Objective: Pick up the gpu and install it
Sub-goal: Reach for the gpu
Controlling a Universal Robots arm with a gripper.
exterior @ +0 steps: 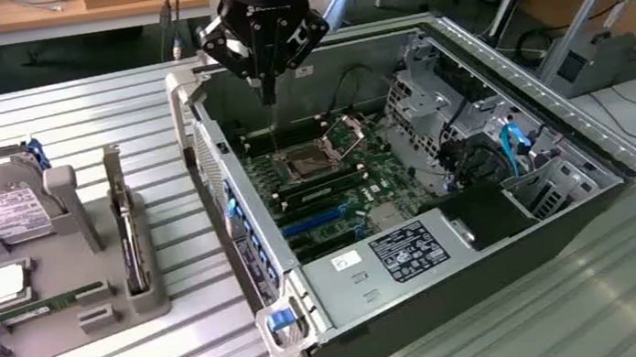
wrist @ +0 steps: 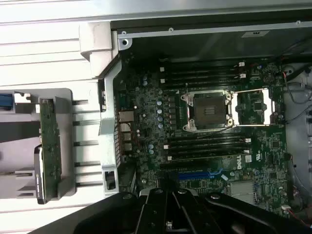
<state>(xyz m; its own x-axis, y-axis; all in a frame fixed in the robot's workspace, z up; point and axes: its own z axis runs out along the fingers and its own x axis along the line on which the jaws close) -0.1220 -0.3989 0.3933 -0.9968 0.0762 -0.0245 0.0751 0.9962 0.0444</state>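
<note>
The gpu (exterior: 121, 225) stands on edge in a slot of the grey holder (exterior: 113, 307) at the exterior view's left, near the hard drive (exterior: 5, 215) and well apart from the gripper (exterior: 267, 93). The gripper hangs clenched and empty over the open computer case (exterior: 350, 322), above the rear part of the motherboard (exterior: 337, 181).

The nearest hazard, as I judge it, is right below. The CPU socket (exterior: 308, 154) lies uncovered (its frame looks flipped back), so a descent here with the tips pinched together could jab its contacts or the parts around it.

At the holder, jaws that do not spread before coming down would land on the card's top edge and push it down into its slot. The card is thin and tall, so an off-centre pinch would likely tilt it, jam it, or lift the holder with it.

Over the blue slot (exterior: 314, 221), a skewed card would catch on the case wall or press on the slot at an angle
</note>
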